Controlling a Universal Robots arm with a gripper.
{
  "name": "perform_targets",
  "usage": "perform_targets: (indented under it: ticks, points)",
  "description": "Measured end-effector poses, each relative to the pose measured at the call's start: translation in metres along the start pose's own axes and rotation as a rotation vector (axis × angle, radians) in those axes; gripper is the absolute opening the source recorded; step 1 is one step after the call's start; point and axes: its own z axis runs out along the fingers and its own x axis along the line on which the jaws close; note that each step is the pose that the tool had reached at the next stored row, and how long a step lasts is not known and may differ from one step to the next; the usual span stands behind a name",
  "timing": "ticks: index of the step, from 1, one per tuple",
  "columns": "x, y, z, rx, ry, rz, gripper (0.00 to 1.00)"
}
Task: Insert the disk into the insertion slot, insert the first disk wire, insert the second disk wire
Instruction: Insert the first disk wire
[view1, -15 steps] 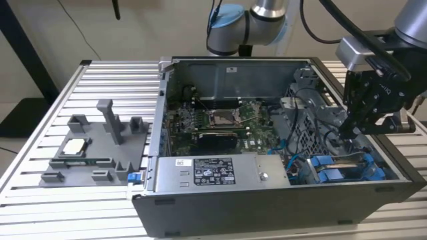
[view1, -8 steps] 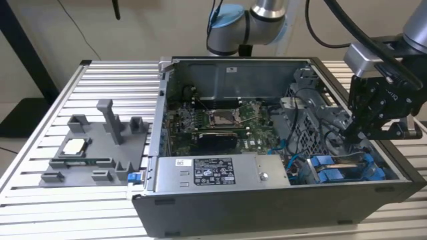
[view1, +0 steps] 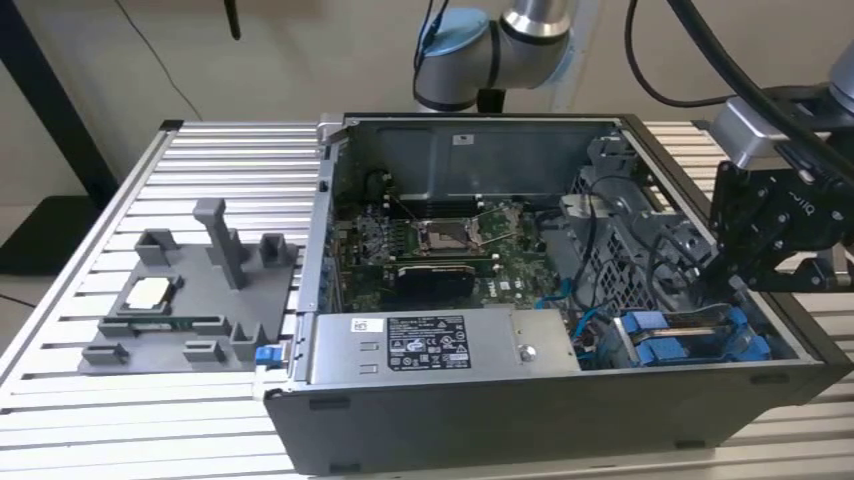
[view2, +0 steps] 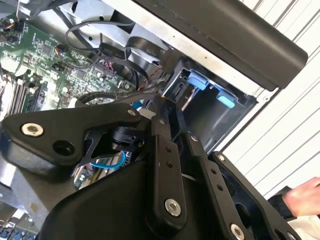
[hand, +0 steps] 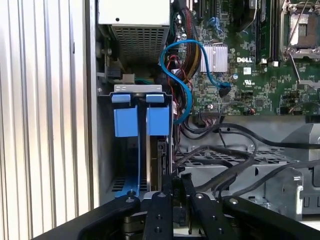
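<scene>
The disk (hand: 161, 159) stands on edge inside the insertion slot (hand: 105, 150), a dark grey cage with blue tabs (hand: 141, 120) at its mouth. In the exterior view the same slot (view1: 694, 338) sits in the case's near right corner. My black gripper (hand: 175, 179) hovers just beside the disk's end, its fingers drawn together; I cannot see anything between them. In the exterior view the gripper (view1: 731, 283) hangs over the case's right side, above the cage. A blue wire (hand: 187, 85) loops from the motherboard toward the cage. Black wires (hand: 225, 150) run right by the fingertips.
The open computer case (view1: 534, 420) lies on a slatted metal table. A grey power-supply box (view1: 427, 345) fills its front. On the exterior view's left stands a grey fixture tray (view1: 187, 300) with posts. A person's hand (view2: 302, 197) shows beside the case in the second wrist view.
</scene>
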Motion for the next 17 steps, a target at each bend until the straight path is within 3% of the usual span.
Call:
perform_targets:
  ticks: [9, 17]
  points:
    - [0.0001, -0.0005, 0.0017, -0.0002, 0.0010, 0.000, 0.19]
    - [0.0007, -0.0010, 0.0075, 0.0000, 0.0094, 0.000, 0.19]
